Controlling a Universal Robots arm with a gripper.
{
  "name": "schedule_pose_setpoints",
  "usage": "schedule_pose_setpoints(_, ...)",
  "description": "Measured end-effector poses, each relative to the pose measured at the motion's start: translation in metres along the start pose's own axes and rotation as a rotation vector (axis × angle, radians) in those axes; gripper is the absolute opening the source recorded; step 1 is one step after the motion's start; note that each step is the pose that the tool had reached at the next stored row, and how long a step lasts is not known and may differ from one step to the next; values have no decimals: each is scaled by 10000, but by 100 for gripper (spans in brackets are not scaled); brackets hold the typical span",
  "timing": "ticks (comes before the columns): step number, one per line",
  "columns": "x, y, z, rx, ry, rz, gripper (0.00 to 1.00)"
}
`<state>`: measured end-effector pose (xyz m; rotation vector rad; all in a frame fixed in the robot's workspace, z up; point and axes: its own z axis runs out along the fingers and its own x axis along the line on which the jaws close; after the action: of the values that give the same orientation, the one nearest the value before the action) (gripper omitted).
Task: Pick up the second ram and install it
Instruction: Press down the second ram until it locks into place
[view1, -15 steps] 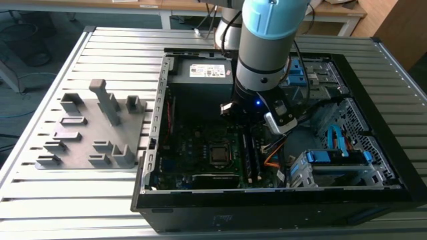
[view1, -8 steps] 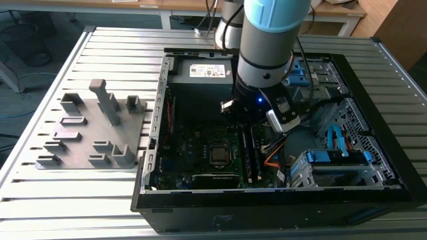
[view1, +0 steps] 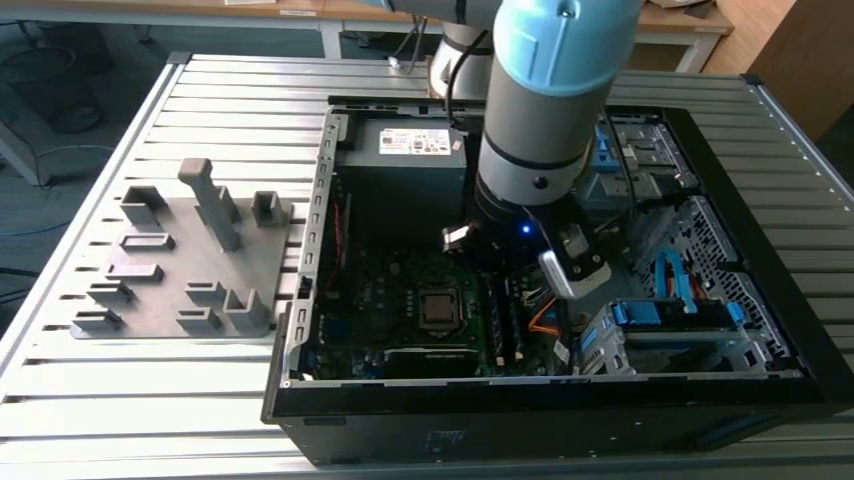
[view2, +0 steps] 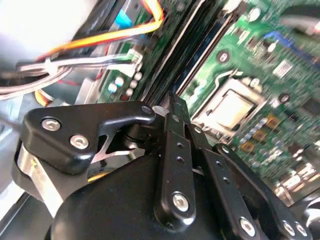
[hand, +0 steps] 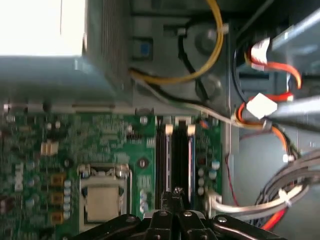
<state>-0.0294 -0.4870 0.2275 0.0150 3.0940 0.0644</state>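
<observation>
My gripper (hand: 175, 192) hangs inside the open computer case (view1: 304, 300), over the memory slots beside the CPU socket (hand: 102, 200). Its two black fingertips (view2: 172, 102) are pressed together, so it is shut. Just beyond the tips, a long dark strip, the second ram (hand: 180, 160), lies along a slot with white end clips; a second dark stick (hand: 162, 160) lies parallel beside it. In the exterior view the gripper (view1: 510, 270) stands above these dark sticks (view1: 502, 320) on the green motherboard (view1: 387, 300). I cannot tell whether the tips touch the ram.
A grey fixture plate with upright blocks (view1: 187, 260) lies on the slatted table at the exterior view's left. Orange, yellow and white cables (hand: 265, 115) run near the slots. The power supply (view1: 400, 150) and blue drive bays (view1: 681, 300) crowd the case.
</observation>
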Motion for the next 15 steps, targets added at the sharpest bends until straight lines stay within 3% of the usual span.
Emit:
schedule_pose_setpoints(7,-2,-204,7,245,-1,-12,10)
schedule_pose_setpoints(15,4,-235,107,363,19,-16,10)
